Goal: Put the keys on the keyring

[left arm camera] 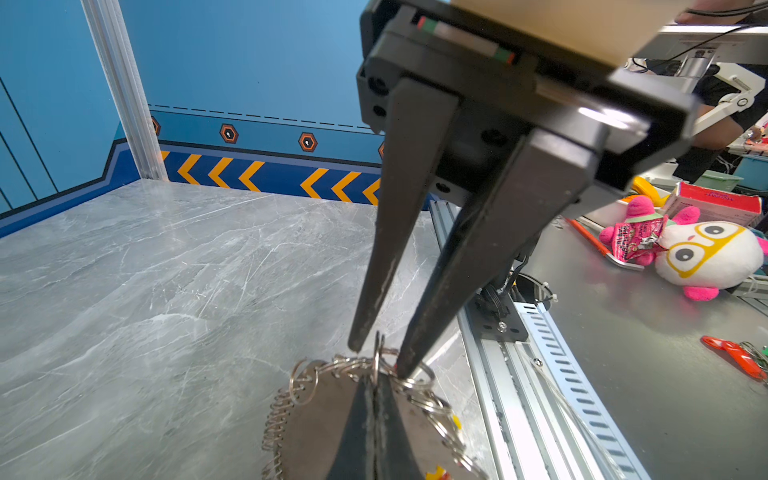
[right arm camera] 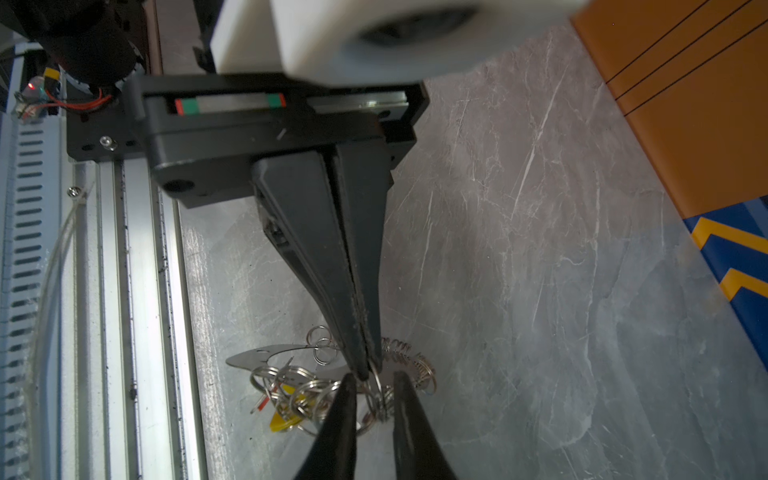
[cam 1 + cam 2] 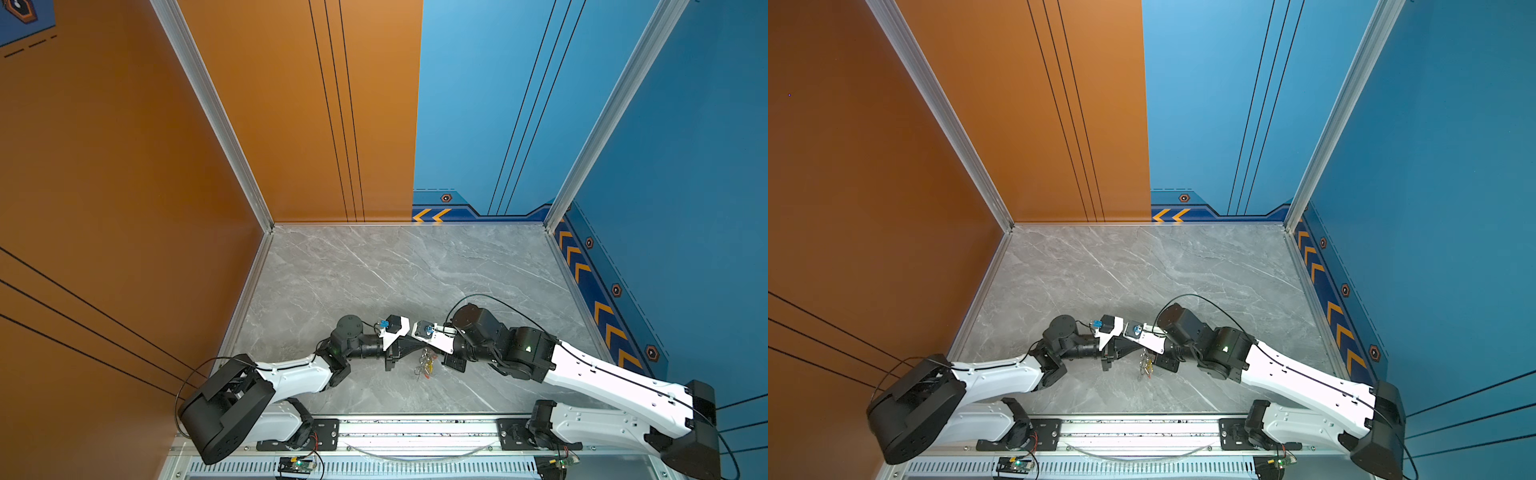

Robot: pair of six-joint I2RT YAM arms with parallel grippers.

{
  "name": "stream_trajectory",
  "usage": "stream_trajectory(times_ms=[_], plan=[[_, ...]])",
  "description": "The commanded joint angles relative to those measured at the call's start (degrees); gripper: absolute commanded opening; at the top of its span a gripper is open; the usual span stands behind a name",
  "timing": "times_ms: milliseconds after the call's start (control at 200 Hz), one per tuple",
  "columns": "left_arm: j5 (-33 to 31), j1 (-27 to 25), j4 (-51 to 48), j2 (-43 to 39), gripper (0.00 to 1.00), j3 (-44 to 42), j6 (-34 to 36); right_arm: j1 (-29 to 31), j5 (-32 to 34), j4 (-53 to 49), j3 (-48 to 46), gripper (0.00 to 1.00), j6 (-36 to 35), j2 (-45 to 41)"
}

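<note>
A tangle of silver rings with the keys (image 3: pixel 425 369) hangs from my left gripper above the table's front middle in both top views. Both grippers meet over it. In the right wrist view the keys show a yellow head (image 2: pixel 284 420) and a red one (image 2: pixel 262 405). My left gripper (image 1: pixel 376 376) is shut on the keyring (image 1: pixel 377 349), a silver ring held upright at its tips. My right gripper (image 2: pixel 374 375) is open, one finger on each side of that ring (image 2: pixel 379 392) and apart from it. The left gripper (image 2: pixel 365 372) comes in from the opposite side.
A flat metal plate (image 2: pixel 257 357) and a wire coil (image 2: pixel 399 347) hang among the rings. An aluminium rail (image 2: pixel 137 291) runs along the table's front edge beside the tangle. Orange and blue walls close the other sides. Beyond the rail lie a plush toy (image 1: pixel 706 253) and a red box (image 1: pixel 715 201).
</note>
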Motion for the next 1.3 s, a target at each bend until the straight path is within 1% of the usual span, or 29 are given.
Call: stream_trajectory(times_ms=[0,90,270,425,646,761,886,1041,1171,1296], plan=[[-1.9,-0.5,0.4,-0.7,0.0,1.2,-0.4,-1.6,2.6,3.5,-1.7,0.27,2.6,-4.1],[-2.9,-0.5,0.4,-1.2,0.0,1.1,-0.2,-2.8,2.6,3.9,-3.3,0.29,4.6,-6.2],[-4.6,-0.5,0.4,-1.6,0.0,0.8,0.0,-3.0,1.3,5.6,-7.1,0.28,9.0,-7.6],[-6.0,-0.6,0.9,-1.7,0.0,0.6,-0.1,-1.5,1.6,9.6,-10.6,0.28,11.0,-9.0],[-9.0,-0.7,1.0,-1.8,0.0,0.6,-0.1,2.2,7.1,15.4,-13.2,0.29,11.2,-9.8],[-11.2,-0.8,1.0,-1.8,0.0,0.4,-0.2,4.9,14.6,19.4,-14.2,0.29,11.2,-8.7],[-12.3,-0.9,1.0,-1.9,0.0,0.3,-0.3,6.5,19.8,21.0,-13.9,0.29,10.8,-6.1],[-12.3,-1.0,1.0,-1.8,0.0,0.5,-0.4,7.0,21.6,21.8,-13.1,0.28,10.3,-3.2],[-13.0,-1.0,1.0,-2.2,0.0,0.2,-0.3,7.1,23.7,19.9,-12.0,0.22,10.0,-1.9],[-13.2,-1.0,1.0,-2.0,0.0,0.3,-0.4,7.0,24.0,19.4,-12.0,0.16,10.0,-1.6]])
